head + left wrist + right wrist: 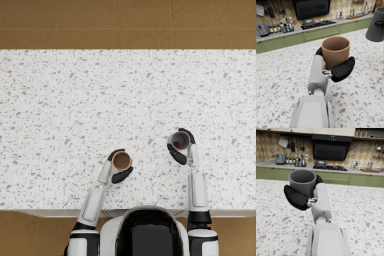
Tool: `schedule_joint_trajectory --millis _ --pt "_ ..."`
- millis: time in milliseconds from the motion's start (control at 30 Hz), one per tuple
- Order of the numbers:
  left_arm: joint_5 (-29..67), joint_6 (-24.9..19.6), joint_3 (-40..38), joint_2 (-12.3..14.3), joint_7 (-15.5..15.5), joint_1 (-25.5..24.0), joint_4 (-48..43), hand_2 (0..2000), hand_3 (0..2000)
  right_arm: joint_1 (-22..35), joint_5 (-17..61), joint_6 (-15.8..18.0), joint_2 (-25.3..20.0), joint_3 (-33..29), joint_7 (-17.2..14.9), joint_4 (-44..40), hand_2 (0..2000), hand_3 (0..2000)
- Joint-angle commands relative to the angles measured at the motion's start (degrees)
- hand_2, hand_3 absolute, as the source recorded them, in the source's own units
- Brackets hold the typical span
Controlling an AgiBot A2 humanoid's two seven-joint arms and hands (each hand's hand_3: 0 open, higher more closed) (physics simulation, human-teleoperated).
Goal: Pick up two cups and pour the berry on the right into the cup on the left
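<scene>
My left hand (pixel 119 170) grips a brown cup (pixel 121 161) upright above the speckled counter (pixel 75 110); the left wrist view shows the same brown cup (pixel 335 51) wrapped by my dark left hand (pixel 341 68). My right hand (pixel 181 149) holds a grey cup (pixel 179 141) upright, with a red berry (pixel 176 145) visible inside it. In the right wrist view the grey cup (pixel 302 181) sits in my right hand (pixel 297 195), its bottom hidden. The grey cup (pixel 376 25) also shows at the edge of the left wrist view. The two cups are apart.
The white speckled counter stretches wide in front of both hands, with its near edge (pixel 50 212) by my body and brown floor (pixel 125 22) beyond its far edge. A kitchen wall with a stove (pixel 327 166) and green cabinets (pixel 271 173) stands in the background.
</scene>
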Motion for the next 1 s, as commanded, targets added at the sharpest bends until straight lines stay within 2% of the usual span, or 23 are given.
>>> schedule_joint_trajectory --millis 33,233,400,667,700,767,833,933,1000 --pt "1.8 -0.1 2.4 2.8 0.0 4.1 1.6 2000 1280 -0.1 1.8 0.1 -0.1 4.8 0.0 7.9 2000 1280" --pt "12.7 -0.1 2.8 7.1 0.0 10.8 7.7 2000 1280 3.5 12.7 0.8 -1.8 6.2 -0.1 6.8 2000 1280" --pt "20.5 -0.1 4.0 8.5 0.0 13.0 10.9 2000 1280 5.6 21.9 1.1 -3.1 7.6 -0.1 8.1 2000 1280" --pt "22.7 0.0 3.7 10.5 0.0 16.6 16.1 2000 1280 7.5 36.5 2.2 -4.5 9.1 0.0 10.8 2000 1280" --pt "22.7 0.0 4.6 10.9 0.0 17.4 18.1 2000 1280 8.1 38.4 2.3 -5.1 9.6 0.0 13.6 2000 1280" --pt "22.8 0.0 4.2 10.2 0.0 15.7 16.7 2000 1280 8.8 42.0 2.4 -5.5 10.1 0.0 13.8 2000 1280" --pt "22.8 0.0 4.3 11.1 0.0 17.5 18.2 2000 1280 9.1 45.7 2.4 -5.8 10.5 0.0 14.5 2000 1280" --pt "22.8 0.0 4.2 10.8 0.0 16.6 18.5 2000 1280 9.3 51.2 2.6 -6.2 11.2 0.1 15.1 2000 1280" --pt "22.8 0.0 3.6 11.4 0.0 18.0 18.9 2000 1280 9.3 54.9 2.6 -6.3 11.4 0.1 15.4 2000 1280"
